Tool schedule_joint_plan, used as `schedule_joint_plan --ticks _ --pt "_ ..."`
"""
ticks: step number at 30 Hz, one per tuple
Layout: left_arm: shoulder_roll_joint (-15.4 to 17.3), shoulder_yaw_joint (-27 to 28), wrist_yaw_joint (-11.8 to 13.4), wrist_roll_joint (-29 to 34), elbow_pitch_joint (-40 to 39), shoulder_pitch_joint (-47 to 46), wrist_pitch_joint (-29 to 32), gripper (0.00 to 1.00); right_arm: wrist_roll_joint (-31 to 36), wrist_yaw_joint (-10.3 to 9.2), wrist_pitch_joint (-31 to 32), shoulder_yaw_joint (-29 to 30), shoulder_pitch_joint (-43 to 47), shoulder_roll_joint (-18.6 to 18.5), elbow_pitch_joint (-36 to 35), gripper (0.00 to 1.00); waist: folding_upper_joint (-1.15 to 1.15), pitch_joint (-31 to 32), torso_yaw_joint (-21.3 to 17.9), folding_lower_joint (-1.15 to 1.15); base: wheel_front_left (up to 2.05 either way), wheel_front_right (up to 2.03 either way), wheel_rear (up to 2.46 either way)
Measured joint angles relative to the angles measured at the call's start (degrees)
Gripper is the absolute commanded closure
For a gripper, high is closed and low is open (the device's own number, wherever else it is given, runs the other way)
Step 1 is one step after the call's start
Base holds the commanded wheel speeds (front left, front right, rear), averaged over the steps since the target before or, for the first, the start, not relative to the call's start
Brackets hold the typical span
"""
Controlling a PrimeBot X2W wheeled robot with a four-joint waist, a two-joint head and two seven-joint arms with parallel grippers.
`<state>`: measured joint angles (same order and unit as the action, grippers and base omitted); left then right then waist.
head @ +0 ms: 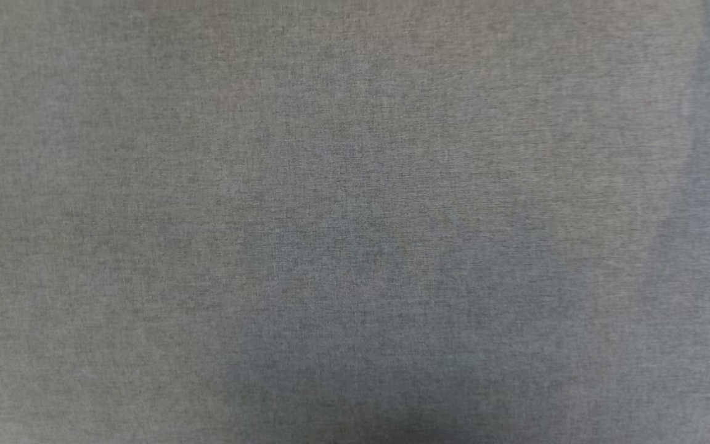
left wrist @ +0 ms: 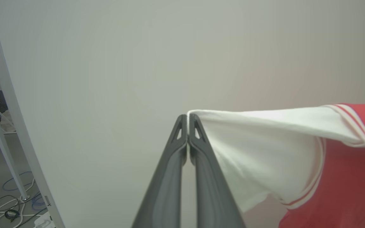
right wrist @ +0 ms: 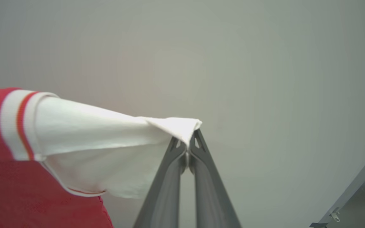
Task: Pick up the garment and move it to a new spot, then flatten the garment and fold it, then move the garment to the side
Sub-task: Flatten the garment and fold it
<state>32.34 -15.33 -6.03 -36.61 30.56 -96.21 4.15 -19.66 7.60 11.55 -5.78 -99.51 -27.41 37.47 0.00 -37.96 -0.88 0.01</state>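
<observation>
Left wrist view: one garment; one sleeve, clamped in jaws.

**Desk:** What does the machine look like from your chair?

**Operator:** On my left wrist feed I see the left gripper: two long fingers in dark grey with a matte finish, broad at the base and narrowing to slim tips. Each tip has a small triangular cut-out.

**Desk:** And the other arm?

**Operator:** On my right wrist feed, the right gripper looks like its twin. I see the same charcoal prongs, the same triangular windows near the tips, and a faint sheen along the smooth outer faces.
</observation>
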Motion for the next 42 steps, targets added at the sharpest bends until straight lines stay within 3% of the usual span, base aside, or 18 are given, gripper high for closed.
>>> schedule_joint_plan --ticks 8,19,29,42 --pt "-2.33 -3.28 -1.13 -2.02 4.98 5.98 -6.32 1.0 -2.85 -0.01 -4.22 -3.25 4.91 0.42 5.49 1.0 0.0 -1.27 1.98 0.0 0.0 0.0 0.0" --pt "-3.61 -7.59 -1.3 -9.07 3.3 30.03 -12.24 1.0 -10.99 -0.01 -6.09 -8.42 27.19 -0.25 5.95 1.0 0.0 5.45 2.17 -0.01 0.0 0.0 0.0" --pt "-1.47 -10.18 -1.05 -12.65 -1.68 53.1 -10.93 1.0 -18.3 -0.01 0.71 -11.06 50.94 -2.63 1.34 1.0 0.0 15.35 1.86 -0.02 0.0 0.0 0.0" --pt "2.37 -12.19 3.24 -14.41 -12.5 72.15 -8.2 1.0 -22.41 0.0 9.77 -6.11 69.32 -3.76 -4.2 1.0 0.0 26.75 0.97 -0.02 0.0 0.0 0.0"
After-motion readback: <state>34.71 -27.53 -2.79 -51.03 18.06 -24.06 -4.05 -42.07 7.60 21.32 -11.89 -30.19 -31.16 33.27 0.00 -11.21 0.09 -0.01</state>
